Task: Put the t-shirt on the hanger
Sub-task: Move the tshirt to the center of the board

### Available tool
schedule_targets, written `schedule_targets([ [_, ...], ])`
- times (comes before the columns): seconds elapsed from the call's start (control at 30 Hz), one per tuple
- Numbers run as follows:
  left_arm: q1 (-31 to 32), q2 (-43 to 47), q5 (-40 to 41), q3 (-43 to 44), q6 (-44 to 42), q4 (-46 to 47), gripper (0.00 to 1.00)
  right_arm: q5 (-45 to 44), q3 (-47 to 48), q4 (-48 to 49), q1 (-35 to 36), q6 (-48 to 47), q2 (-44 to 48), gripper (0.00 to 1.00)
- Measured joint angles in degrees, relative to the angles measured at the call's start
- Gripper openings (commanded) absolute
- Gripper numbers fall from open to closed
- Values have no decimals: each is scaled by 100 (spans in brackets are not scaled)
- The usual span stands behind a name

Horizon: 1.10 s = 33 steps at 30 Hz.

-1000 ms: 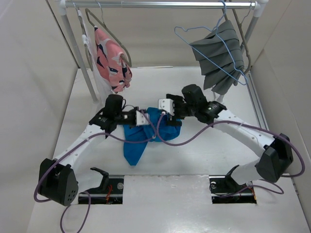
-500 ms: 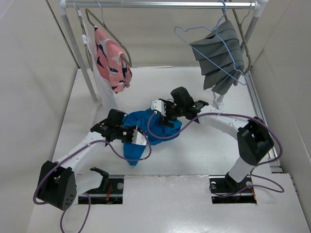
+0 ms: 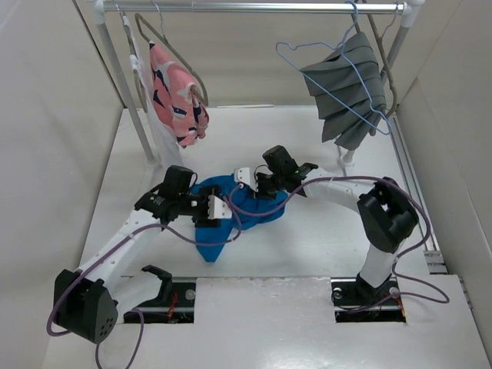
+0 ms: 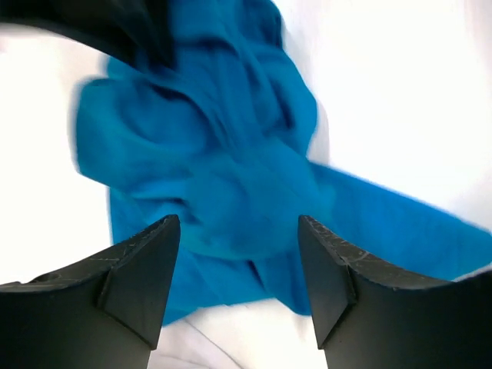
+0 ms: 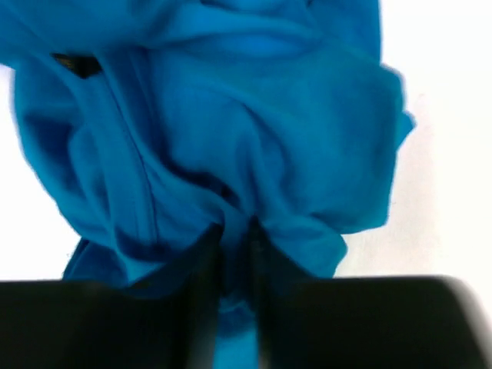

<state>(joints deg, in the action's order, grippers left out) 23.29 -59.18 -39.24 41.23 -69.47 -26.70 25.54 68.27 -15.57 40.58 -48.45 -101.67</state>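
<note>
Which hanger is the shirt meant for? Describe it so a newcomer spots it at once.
Look along the metal rail across the back to its right end, where a pleated grey cloth hangs. The hanger is the thin light-blue wire triangle hooked there, showing against that cloth. The other hangers on the rail are thicker and grey-brown.

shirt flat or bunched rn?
Bunched: the shirt lies in a crumpled heap on the table, folds piled over each other in both wrist views.
</note>
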Motion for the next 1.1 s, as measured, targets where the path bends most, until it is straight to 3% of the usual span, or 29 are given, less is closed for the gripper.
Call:
schedule_targets([
  [0.07, 0, -120, -140, 286, 227, -9, 59, -55, 35, -37, -2, 20, -111, 0],
  [0.27, -2, -660, -485, 654, 564, 234, 65, -476, 61, -240, -11, 114, 175, 0],
  [0.43, 4, -1012, -645, 654, 699, 302, 81, -752, 289, -522, 2, 153, 916, 0],
  [0.63, 96, -1049, -901, 651, 894, 551, 78, -933, 675, -756, 118, 149, 1799, 0],
  [0.7, 144, -1054, -896, 632, 942, 691, 65, -968, 758, -848, 151, 149, 1919, 0],
  [0.8, 208, -1113, -896, 592, 1047, 894, 67, -1021, 848, -994, 151, 131, 1950, 0],
  [0.83, 214, -1143, -896, 579, 1119, 964, 74, -1040, 879, -1073, 151, 129, 1943, 0],
  [0.9, 225, -1198, -890, 560, 1285, 1086, 77, -1069, 981, -1246, 151, 125, 1912, 0],
  [1.1, 264, -1235, -496, 562, 2691, 1910, 78, -1185, 1585, -1495, 168, 125, 1685, 0],
])
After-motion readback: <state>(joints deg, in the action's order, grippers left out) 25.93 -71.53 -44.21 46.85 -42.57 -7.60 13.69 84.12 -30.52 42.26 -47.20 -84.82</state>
